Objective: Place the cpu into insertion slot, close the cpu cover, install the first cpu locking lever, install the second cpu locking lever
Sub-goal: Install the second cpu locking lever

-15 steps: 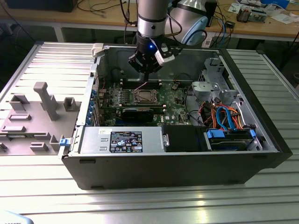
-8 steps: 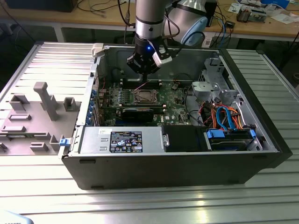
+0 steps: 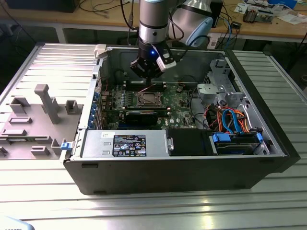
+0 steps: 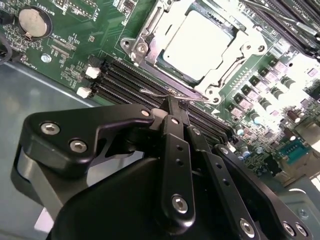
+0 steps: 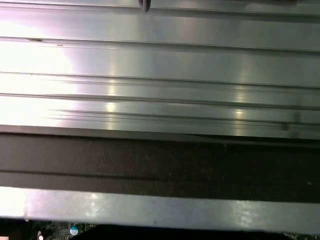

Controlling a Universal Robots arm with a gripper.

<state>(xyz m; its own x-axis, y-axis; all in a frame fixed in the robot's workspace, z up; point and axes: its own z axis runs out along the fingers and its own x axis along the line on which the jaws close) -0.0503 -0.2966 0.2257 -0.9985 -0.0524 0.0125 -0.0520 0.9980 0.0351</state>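
Gripper hovering beside the socket

The gripper [image 4: 172,107], fingers pressed together (pinching nothing), is hanging just beside the cover [image 4: 150,47]; the cpu [image 4: 197,42] is lying under it.

My gripper [image 3: 149,75] hangs inside the computer case [image 3: 192,175], just behind the insertion slot [image 3: 147,99]. The cpu [image 4: 199,44] lies in that slot, within the cpu cover [image 4: 150,30], memory slots [image 4: 130,80] alongside.

place: lab/workshop | cues: aluminium-profile table [image 3: 43,191]; open computer case [image 3: 182,172]; cluttered wooden bench [image 3: 110,14]
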